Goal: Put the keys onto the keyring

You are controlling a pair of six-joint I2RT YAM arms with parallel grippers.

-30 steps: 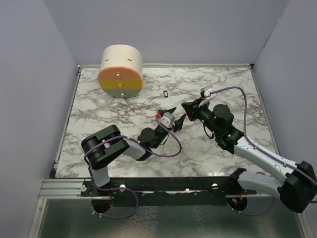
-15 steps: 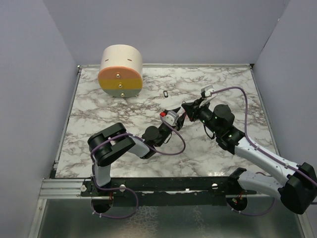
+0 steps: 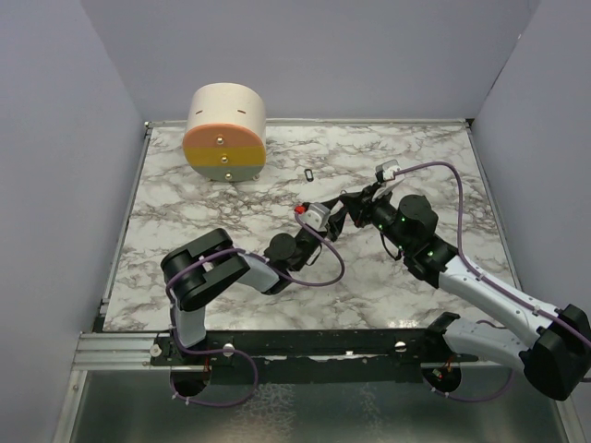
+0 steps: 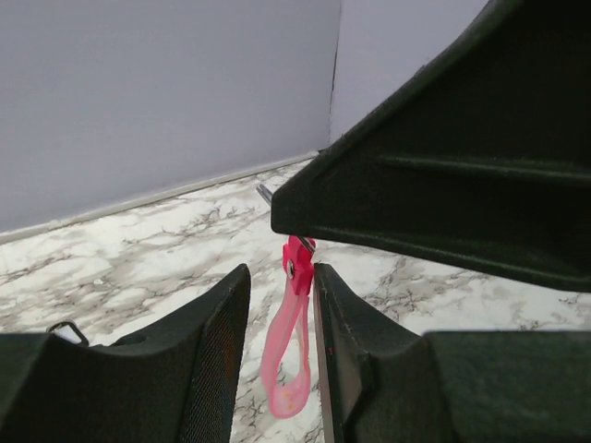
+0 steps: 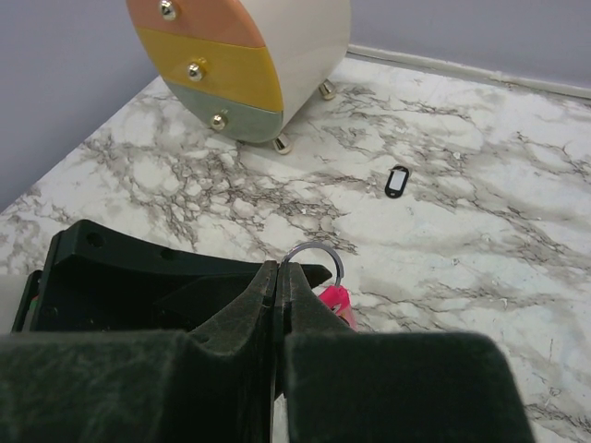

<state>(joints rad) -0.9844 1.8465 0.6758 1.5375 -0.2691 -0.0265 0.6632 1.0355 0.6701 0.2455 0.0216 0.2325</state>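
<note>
The pink key piece (image 4: pixel 291 341) hangs from a thin metal ring (image 5: pixel 312 245); its pink top also shows in the right wrist view (image 5: pixel 334 300). My right gripper (image 5: pixel 279 268) is shut on that ring and holds it above the marble table (image 3: pixel 185 212). My left gripper (image 4: pixel 280 272) is open, its jaws on either side of the hanging pink piece, which touches the right-hand finger (image 4: pixel 346 351). In the top view the two grippers (image 3: pixel 334 214) (image 3: pixel 349 199) meet at mid-table. A tiny black oval key tag lies on the table beyond them (image 5: pixel 396 181).
A round cream drawer unit (image 3: pixel 226 134) with orange, yellow and green fronts stands at the back left (image 5: pixel 240 55). Grey walls enclose the table on three sides. A red plug (image 3: pixel 298 211) sits on the left arm's cable.
My left gripper has moved slightly right, closing in on my right gripper until its jaws flank the pink piece. The right gripper has hardly moved. The black tag has stayed put.
</note>
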